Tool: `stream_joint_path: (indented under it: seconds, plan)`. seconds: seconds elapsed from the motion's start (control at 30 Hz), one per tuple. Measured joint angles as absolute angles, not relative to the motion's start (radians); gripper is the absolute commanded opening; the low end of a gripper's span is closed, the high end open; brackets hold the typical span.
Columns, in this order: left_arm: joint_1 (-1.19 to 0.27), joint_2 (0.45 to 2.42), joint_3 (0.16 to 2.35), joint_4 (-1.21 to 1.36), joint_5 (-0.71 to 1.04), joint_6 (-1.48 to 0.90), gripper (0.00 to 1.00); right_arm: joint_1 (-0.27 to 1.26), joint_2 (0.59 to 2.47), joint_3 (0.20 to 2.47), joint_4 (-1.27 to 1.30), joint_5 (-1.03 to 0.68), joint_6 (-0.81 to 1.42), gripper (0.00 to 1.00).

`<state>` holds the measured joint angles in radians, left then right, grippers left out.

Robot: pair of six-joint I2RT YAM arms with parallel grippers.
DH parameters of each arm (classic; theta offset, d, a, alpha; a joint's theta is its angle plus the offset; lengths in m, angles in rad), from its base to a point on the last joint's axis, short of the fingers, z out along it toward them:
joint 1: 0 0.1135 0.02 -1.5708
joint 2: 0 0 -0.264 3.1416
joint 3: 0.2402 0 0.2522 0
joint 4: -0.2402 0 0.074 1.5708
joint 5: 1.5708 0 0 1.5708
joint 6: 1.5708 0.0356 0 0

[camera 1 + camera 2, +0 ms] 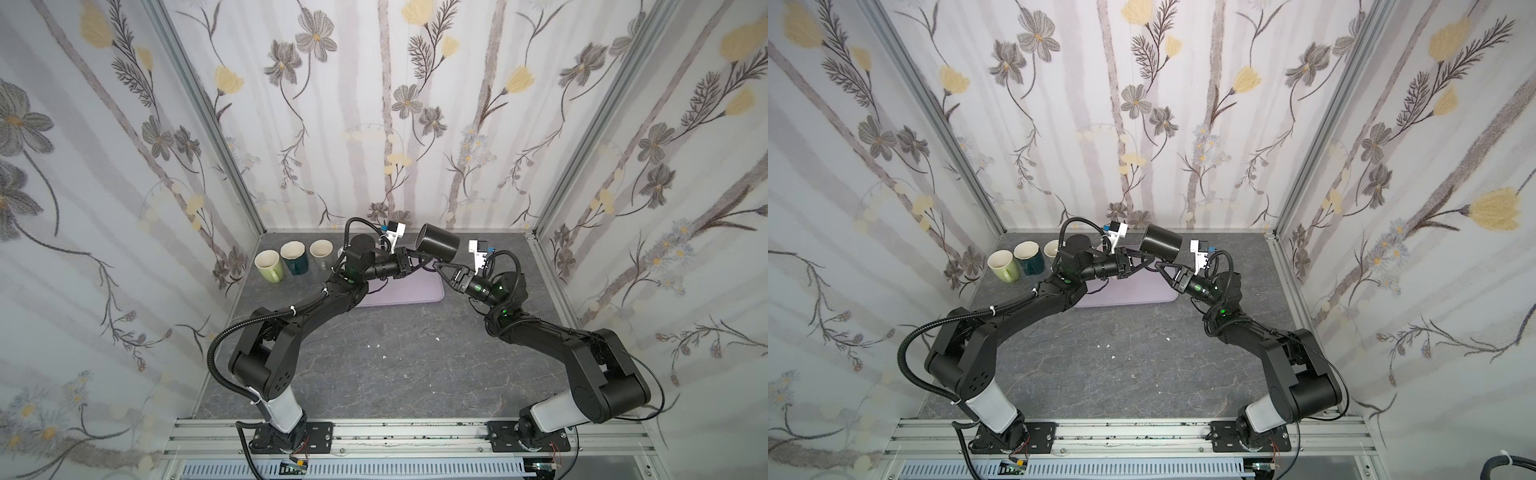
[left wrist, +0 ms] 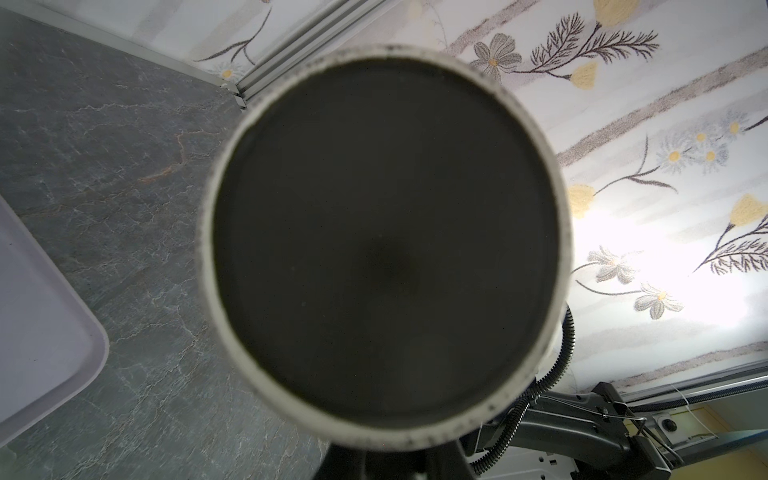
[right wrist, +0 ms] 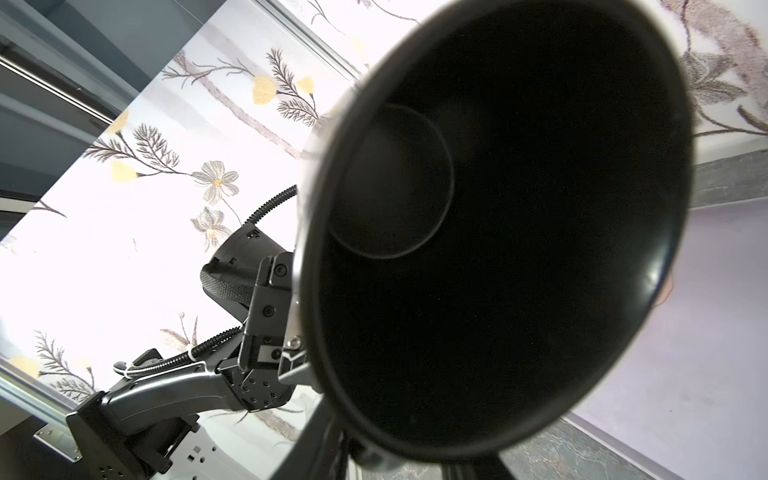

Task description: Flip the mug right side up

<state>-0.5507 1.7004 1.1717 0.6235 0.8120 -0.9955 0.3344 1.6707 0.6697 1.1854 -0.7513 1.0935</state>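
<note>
Glossy black mug [image 1: 440,243]: aloft, sideways, toward far edge of tabletop [image 1: 374,365].
Left end effector [image 1: 417,258]: pinching mug.
Right end effector [image 1: 436,264]: beside mug; state unclear.

Overhead stereo pair; wrist cameras against mug [image 2: 386,249]

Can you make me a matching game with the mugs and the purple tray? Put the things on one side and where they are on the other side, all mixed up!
Things:
1. black mug
2. light green mug
3. dark teal mug
4. lavender tray

Places:
A. standing just left of the grey mug
B. lying flat on the table
C. up in the air, tipped on its side
D. standing furthest left of all the mugs

Right pairs: 1-C, 2-D, 3-A, 4-B
</note>
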Motion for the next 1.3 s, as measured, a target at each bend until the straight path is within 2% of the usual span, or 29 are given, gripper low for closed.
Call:
stream_joint_path:
  seconds: [0.23,0.43,0.87,1.2,1.3]
  plan:
    - [-0.558,1.702,1.172,0.623,0.804,-0.981,0.0,0.334,1.681,0.676,1.193,-0.756,1.117,0.33]
    - [-0.567,1.71,1.18,0.63,0.804,-0.968,0.0,0.334,1.681,0.682,1.199,-0.762,1.117,0.31]
    - [-0.575,1.717,1.185,0.642,0.783,-0.915,0.0,0.324,1.674,0.687,1.206,-0.769,1.164,0.16]
    - [-0.604,1.679,1.22,0.483,0.708,-0.794,0.0,0.324,1.647,0.688,1.166,-0.76,1.162,0.0]
    - [-0.616,1.665,1.226,0.448,0.678,-0.757,0.0,0.325,1.633,0.691,1.151,-0.759,1.15,0.0]
